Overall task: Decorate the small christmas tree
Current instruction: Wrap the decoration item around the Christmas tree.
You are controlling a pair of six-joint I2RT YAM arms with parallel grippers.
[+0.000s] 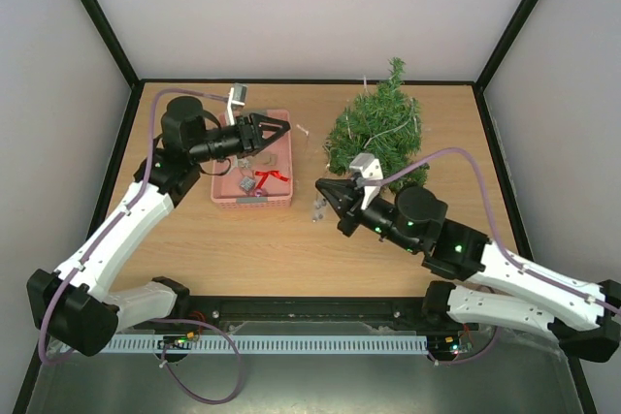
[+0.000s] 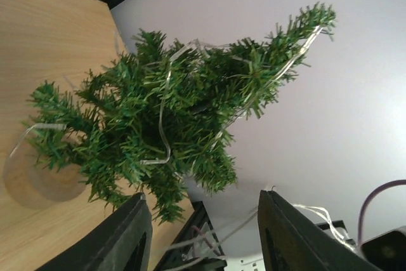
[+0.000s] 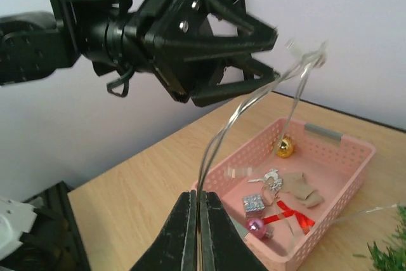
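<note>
The small christmas tree [image 1: 376, 129] stands at the back right of the table, a thin pale wire strung through its dark green branches. In the left wrist view the tree [image 2: 171, 109] fills the middle, its round base [image 2: 35, 182] on the wood. My left gripper [image 1: 282, 129] hovers over the pink basket [image 1: 252, 203], open, nothing between its fingers [image 2: 130, 236]. My right gripper [image 1: 324, 189] is shut on a loop of the wire [image 3: 207, 160]. The loop arches up to just in front of the left gripper [image 3: 274, 55], apart from its tips.
The basket [image 3: 254, 152] holds a gold ball [image 3: 283, 147], a silver gift box [image 3: 254, 204], a pink ball [image 3: 255, 226], a red ribbon [image 3: 288, 214] and a silver ornament [image 3: 271, 179]. Small silvery bits [image 1: 317, 208] of the wire hang from the right gripper.
</note>
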